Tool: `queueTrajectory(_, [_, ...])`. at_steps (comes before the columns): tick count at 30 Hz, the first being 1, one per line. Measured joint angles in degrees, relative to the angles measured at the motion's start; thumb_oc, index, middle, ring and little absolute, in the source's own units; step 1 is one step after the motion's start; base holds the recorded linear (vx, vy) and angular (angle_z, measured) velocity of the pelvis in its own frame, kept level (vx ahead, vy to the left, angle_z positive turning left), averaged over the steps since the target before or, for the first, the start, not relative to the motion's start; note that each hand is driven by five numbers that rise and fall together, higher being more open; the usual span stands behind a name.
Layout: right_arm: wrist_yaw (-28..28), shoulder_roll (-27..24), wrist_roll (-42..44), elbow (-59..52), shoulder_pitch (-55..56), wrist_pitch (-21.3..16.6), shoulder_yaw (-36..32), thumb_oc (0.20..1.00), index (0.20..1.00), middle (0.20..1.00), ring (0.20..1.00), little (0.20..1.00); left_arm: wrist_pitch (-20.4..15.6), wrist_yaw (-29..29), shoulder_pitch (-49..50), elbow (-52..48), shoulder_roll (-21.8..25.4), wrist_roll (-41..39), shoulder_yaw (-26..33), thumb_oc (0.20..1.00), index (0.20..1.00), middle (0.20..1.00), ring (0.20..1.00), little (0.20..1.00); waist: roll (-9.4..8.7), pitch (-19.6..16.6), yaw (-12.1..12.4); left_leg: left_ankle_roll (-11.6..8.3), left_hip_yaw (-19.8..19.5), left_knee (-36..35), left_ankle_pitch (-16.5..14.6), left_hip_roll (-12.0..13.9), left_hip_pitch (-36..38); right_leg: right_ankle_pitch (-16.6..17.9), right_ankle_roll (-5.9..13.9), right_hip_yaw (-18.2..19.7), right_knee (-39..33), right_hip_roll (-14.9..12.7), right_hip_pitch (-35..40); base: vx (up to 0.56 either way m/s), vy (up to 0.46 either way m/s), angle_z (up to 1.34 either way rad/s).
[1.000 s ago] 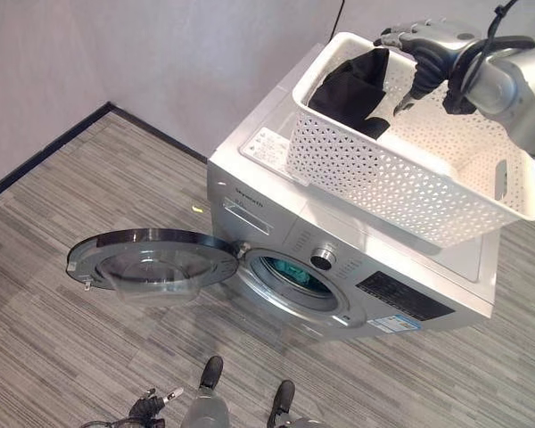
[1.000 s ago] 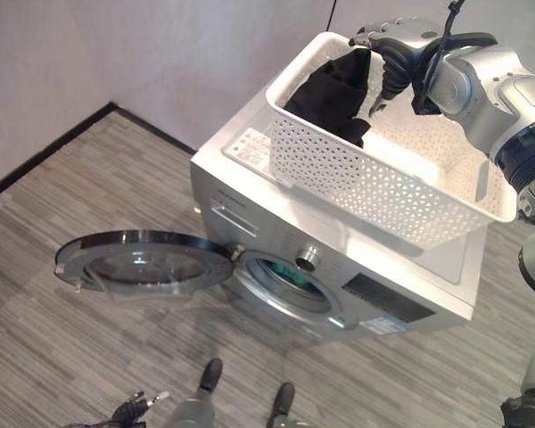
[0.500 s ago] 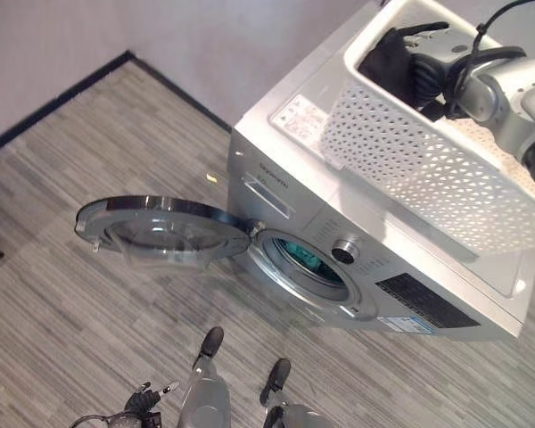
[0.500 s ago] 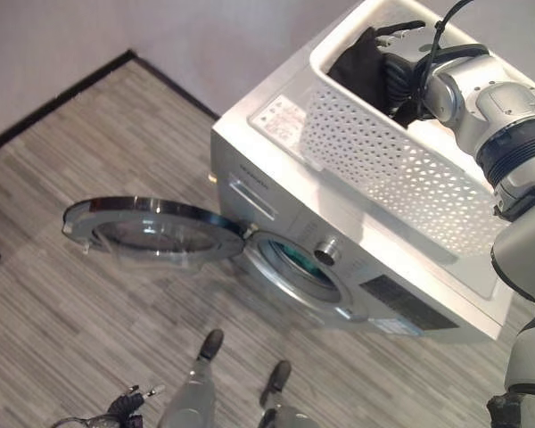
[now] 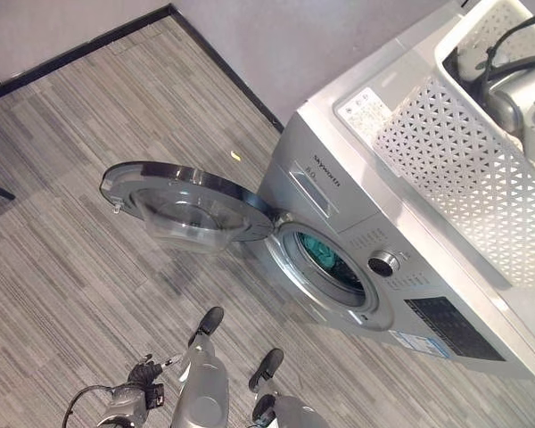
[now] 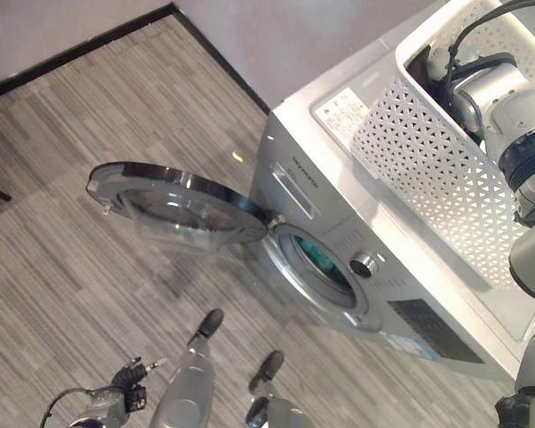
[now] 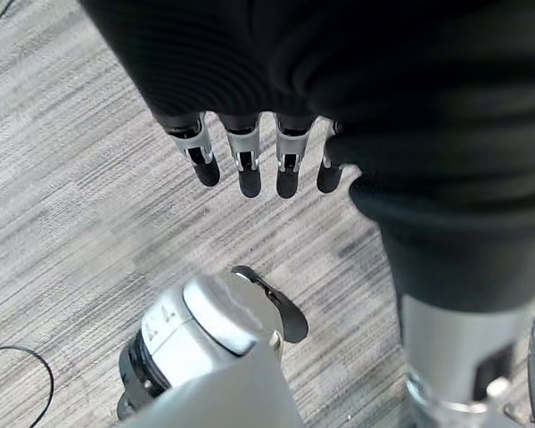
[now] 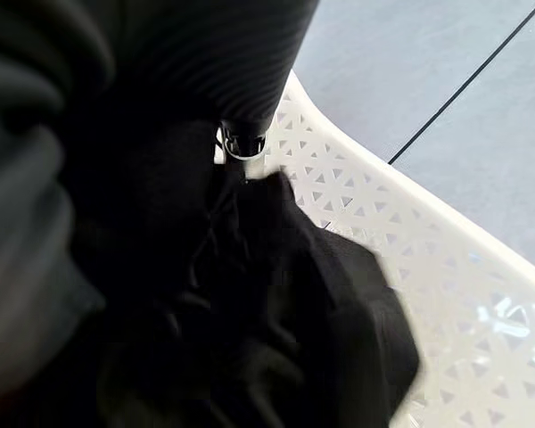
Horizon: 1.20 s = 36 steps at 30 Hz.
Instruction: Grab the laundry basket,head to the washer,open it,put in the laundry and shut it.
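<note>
We are partway through the job. The one white laundry basket [image 6: 446, 169] already sits on top of the one washing machine [image 5: 401, 276], and the round door [image 5: 183, 201] stands swung wide open, so fetching, walking and opening look done. Something teal [image 5: 325, 259] shows inside the drum, perhaps a garment already loaded; we cannot tell for sure.

Our right robot hand [image 8: 236, 147] is down inside the basket, buried in one piece of dark clothing [image 8: 285, 321]. Its fingers are hidden in the cloth, so we cannot tell whether they grip it.

Our left robot hand [image 7: 250, 160] hangs low over the striped floor [image 5: 62, 267], fingers straight and relaxed, holding nothing.

Left to do, in our judgement: lift out the dark piece, push it into the drum, then shut the door.
</note>
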Motion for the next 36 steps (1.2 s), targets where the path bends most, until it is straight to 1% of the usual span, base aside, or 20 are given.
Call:
queueTrajectory(1, [-0.63,-1.20,-0.43,-1.00,0.02,-0.35,-1.08,0.200,0.200,0.200,0.200,0.200,0.20,0.17,-0.30,-0.25,-0.62,0.24,0.26,1.000,1.000,1.000,1.000,1.000,0.84,0.03,-0.21,0.27,0.11,0.27,0.20,-0.23,0.10,0.08,-0.12,-0.02,0.00,-0.21,0.11,-0.16,0.126,0.12])
queueTrajectory(3, [-6.57,-7.95,-0.03,-4.74,1.89,-1.33,-15.05,0.200,0.200,0.200,0.200,0.200,0.53,0.45,-1.88,-0.93,-3.52,2.14,4.67,1.000,1.000,1.000,1.000,1.000,6.43,2.20,-0.83,1.19,0.83,0.70,0.86,-1.62,2.62,0.51,-0.43,0.06,0.02,-1.96,2.78,-0.12,0.073,0.15])
queueTrajectory(4, [-10.38,-7.94,0.52,-4.73,3.55,-0.36,-24.45,0.200,0.200,0.200,0.200,0.200,0.36,0.97,-0.93,-1.64,-3.30,2.58,4.40,1.000,1.000,1.000,1.000,1.000,8.79,1.81,-1.21,1.94,2.31,-0.54,1.32,-2.25,4.71,0.86,0.29,1.65,0.03,-2.95,4.22,-0.07,0.031,-0.28])
queueTrajectory(6, [-15.30,-8.10,3.47,-4.38,3.94,2.58,-24.91,0.200,0.200,0.200,0.200,0.200,-0.04,2.64,1.13,-2.12,-1.40,2.98,3.93,1.000,1.000,1.000,1.000,1.000,11.35,-0.64,-2.84,2.13,4.64,-1.23,1.45,-3.16,7.05,1.15,1.51,4.39,0.02,-4.00,5.16,-0.05,0.022,-0.55])
queueTrajectory(9, [-18.12,-7.69,11.73,-0.90,7.14,4.82,-30.25,0.200,0.200,0.200,0.200,0.200,-0.73,3.59,0.88,-2.38,-0.09,3.09,3.85,1.000,1.000,1.000,1.000,1.000,12.99,-2.65,-5.39,2.21,5.38,-2.32,1.36,-2.39,8.04,1.25,1.52,4.94,0.03,-3.33,5.19,-0.03,0.011,-0.22])
queueTrajectory(12, [-19.97,-7.84,20.20,-1.63,9.94,5.43,-37.62,0.200,0.200,0.200,0.200,0.200,-0.40,4.04,0.89,-2.29,-1.39,5.21,3.35,1.000,1.000,1.000,1.000,1.000,13.11,-2.92,-7.06,2.28,5.88,-2.86,1.40,-0.71,9.16,1.40,0.76,6.24,0.02,-1.74,5.46,-0.05,0.009,-0.21])
queueTrajectory(14, [-21.83,-6.72,25.21,-2.66,11.78,4.60,-45.82,0.200,0.200,0.200,0.200,0.200,-0.20,4.14,1.10,-2.01,-3.04,5.28,3.34,1.000,1.000,1.000,1.000,1.000,13.06,-3.11,-7.15,2.31,6.47,-2.94,1.43,-0.15,9.92,1.54,0.37,6.45,0.02,-0.97,5.96,-0.05,0.003,-0.20])
queueTrajectory(15, [-23.94,-5.83,29.11,-2.55,12.35,4.56,-47.60,0.200,0.200,0.200,0.200,0.200,-0.12,4.15,2.00,-2.10,-3.90,5.38,2.82,1.000,1.000,1.000,1.000,1.000,12.85,-4.32,-7.61,2.30,6.60,-2.89,1.42,0.35,10.10,1.47,0.18,6.62,0.02,-0.76,6.06,-0.04,0.004,-0.08])
queueTrajectory(18, [-25.00,-4.78,33.63,-3.50,12.25,4.03,-47.64,0.200,0.200,0.200,0.200,0.200,-0.02,4.31,2.90,-2.03,-4.90,6.88,2.39,1.000,1.000,1.000,1.000,1.000,12.62,-5.48,-8.01,2.31,6.99,-2.94,1.42,0.94,11.04,1.49,-0.12,7.02,0.02,-0.22,6.61,-0.01,-0.003,-0.12])
queueTrajectory(20, [-24.91,-2.00,38.87,-3.73,12.51,2.60,-50.36,0.200,0.200,0.200,0.200,0.200,0.03,4.51,4.42,-2.12,-5.27,6.90,2.61,1.000,1.000,1.000,1.000,1.000,12.43,-6.86,-8.29,2.17,7.50,-3.35,1.08,1.52,12.21,1.31,-0.42,7.77,0.01,0.26,7.28,0.02,-0.020,-0.18])
queueTrajectory(22, [-25.09,7.34,50.43,-3.16,12.57,0.20,-57.99,0.200,0.200,0.200,0.200,0.200,0.31,4.79,6.38,-2.12,-5.42,6.69,2.93,1.000,1.000,1.000,1.000,1.000,12.67,-7.88,-8.39,2.53,9.36,-3.61,0.69,1.83,14.70,1.50,-0.41,9.65,0.02,0.28,8.75,-0.01,-0.010,-0.34])
queueTrajectory(23, [-24.75,8.64,54.14,-2.43,12.61,-1.19,-57.31,0.200,0.200,0.200,0.200,0.200,0.15,4.83,5.78,-2.84,-5.29,6.44,2.70,1.000,1.000,1.000,1.000,1.000,12.63,-9.10,-8.17,2.60,9.34,-3.59,0.62,1.78,14.79,1.44,-0.40,9.53,0.00,0.18,8.92,0.00,-0.014,-0.26])
queueTrajectory(26, [-23.47,19.89,71.85,3.94,7.99,-2.18,-57.36,0.200,0.200,0.200,0.200,0.200,0.71,5.34,6.69,-9.82,-4.51,1.95,0.33,1.000,1.000,1.000,1.000,1.000,12.02,-11.89,-8.44,2.72,9.99,-3.62,0.55,2.05,16.18,1.68,-0.38,10.07,0.00,0.33,9.91,0.02,-0.037,-0.11])
queueTrajectory(27, [-23.38,24.92,77.33,4.82,6.11,-2.15,-57.28,0.200,0.200,0.200,0.200,0.200,1.48,5.37,9.20,-22.04,-2.43,-0.64,-2.85,1.000,1.000,1.000,1.000,1.000,11.74,-12.08,-8.21,2.48,10.05,-3.63,0.30,2.27,17.35,1.56,-0.47,10.14,-0.08,0.54,11.07,-0.04,-0.027,0.01])
queueTrajectory(29, [-21.67,29.70,83.28,3.99,4.40,-2.58,-58.52,0.200,0.200,0.200,0.200,0.200,1.59,5.15,12.85,-45.84,4.79,-3.21,-7.24,1.000,1.000,1.000,1.000,1.000,10.49,-13.12,-6.82,2.27,9.48,-3.65,0.13,2.61,17.84,1.10,-0.86,9.46,0.01,1.13,11.88,-0.02,-0.020,0.15])
queueTrajectory(30, [-21.21,30.95,88.33,4.18,4.11,-3.31,-60.86,0.200,0.200,0.200,0.200,0.200,1.80,4.61,16.92,-68.18,13.89,-4.94,-9.23,1.000,1.000,1.000,1.000,1.000,9.24,-13.99,-5.55,2.38,8.93,-3.65,-0.20,2.76,17.85,0.84,-0.93,9.33,0.04,1.41,12.19,0.03,-0.012,0.24])
queueTrajectory(31, [-21.36,31.01,90.45,4.49,4.11,-3.48,-62.07,0.200,0.200,0.200,0.200,0.200,0.22,3.89,18.32,-79.00,18.80,-4.92,-9.43,1.000,1.000,1.000,1.000,1.000,8.83,-14.48,-4.51,2.55,8.58,-3.64,-0.33,2.61,18.25,0.52,-0.70,9.12,0.05,1.15,12.84,0.04,0.001,0.24])
queueTrajectory(32, [-21.39,31.10,91.47,4.42,3.50,-3.52,-62.52,0.200,0.200,0.200,0.200,0.200,-1.17,2.76,18.06,-81.13,20.41,-5.04,-7.09,1.000,1.000,1.000,1.000,1.000,9.40,-15.44,-3.49,2.63,8.50,-3.66,-0.37,1.92,18.14,0.49,-0.43,9.13,0.04,0.33,12.86,0.01,0.006,0.18])
queueTrajectory(33, [-21.38,30.96,91.84,5.16,2.72,-3.59,-63.05,0.200,0.200,0.200,0.200,0.200,0.18,2.46,19.19,-81.88,22.71,-5.86,-5.86,1.000,1.000,1.000,1.000,1.000,9.33,-15.66,-3.52,2.65,8.35,-3.68,-0.38,1.65,18.06,0.55,-0.33,9.09,0.05,0.05,12.85,0.02,0.010,0.10])
queueTrajectory(36, [-22.92,28.46,94.24,7.66,1.41,-4.04,-63.75,0.200,0.200,0.200,0.200,0.200,0.47,0.54,21.75,-82.60,27.38,-9.06,-1.41,1.000,1.000,1.000,1.000,1.000,9.33,-15.66,-3.36,2.66,8.17,-3.68,-0.38,0.96,17.97,0.54,-0.17,8.86,0.04,-0.72,12.94,0.01,0.008,0.07])
